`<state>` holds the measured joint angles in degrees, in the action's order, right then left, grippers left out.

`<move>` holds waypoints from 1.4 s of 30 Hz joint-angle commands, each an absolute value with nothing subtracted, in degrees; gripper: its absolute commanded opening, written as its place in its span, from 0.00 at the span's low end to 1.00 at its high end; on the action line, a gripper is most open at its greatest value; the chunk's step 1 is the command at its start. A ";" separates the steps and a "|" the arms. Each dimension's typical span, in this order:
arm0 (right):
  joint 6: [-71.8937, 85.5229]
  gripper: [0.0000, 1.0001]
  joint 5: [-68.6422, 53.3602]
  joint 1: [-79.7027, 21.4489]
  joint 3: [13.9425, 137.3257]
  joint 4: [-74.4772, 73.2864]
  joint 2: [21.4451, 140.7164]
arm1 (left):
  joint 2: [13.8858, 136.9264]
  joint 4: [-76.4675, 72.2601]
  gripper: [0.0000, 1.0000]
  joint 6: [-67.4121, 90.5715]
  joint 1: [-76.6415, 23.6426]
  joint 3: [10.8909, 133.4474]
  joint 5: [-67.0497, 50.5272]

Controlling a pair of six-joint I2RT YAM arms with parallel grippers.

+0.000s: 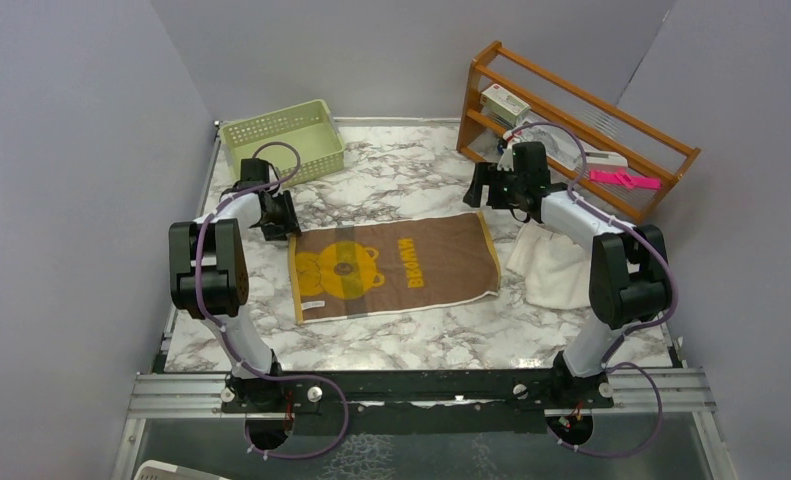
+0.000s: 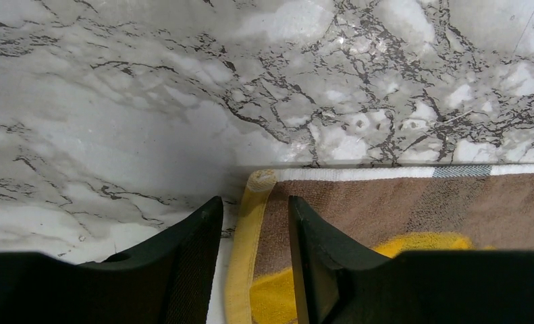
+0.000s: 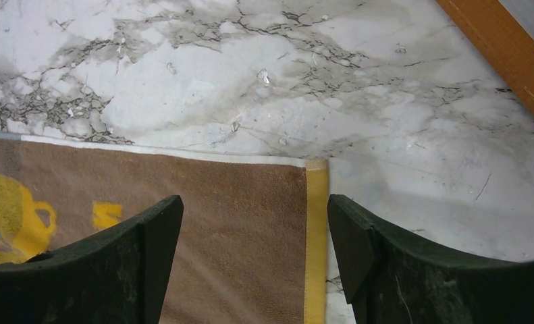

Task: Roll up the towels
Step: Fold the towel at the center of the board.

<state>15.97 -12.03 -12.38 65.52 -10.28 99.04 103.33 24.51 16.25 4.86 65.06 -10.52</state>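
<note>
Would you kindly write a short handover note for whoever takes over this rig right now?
Left gripper: fingers open, astride the hem at the far left corner of the brown-and-yellow towel.
Right gripper: fingers open wide over its far right corner.
That towel lies spread flat mid-table; the white towel lies bunched to its right.
Done: nothing rolled.
Left: probably pinch both corners, roll this towel, then the white one.
</note>
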 commanded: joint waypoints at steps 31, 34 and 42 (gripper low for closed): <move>9.38 0.79 -9.47 -12.57 68.11 -6.37 105.18 | 102.31 24.77 0.00 10.74 5.09 68.79 -0.44; 6.25 0.79 -13.48 -12.55 69.22 -5.64 106.54 | 102.28 25.24 0.00 9.53 5.10 71.49 -1.44; 3.96 0.79 -16.58 -12.56 74.88 -8.01 112.31 | 100.83 18.78 0.00 1.90 5.08 71.44 -8.24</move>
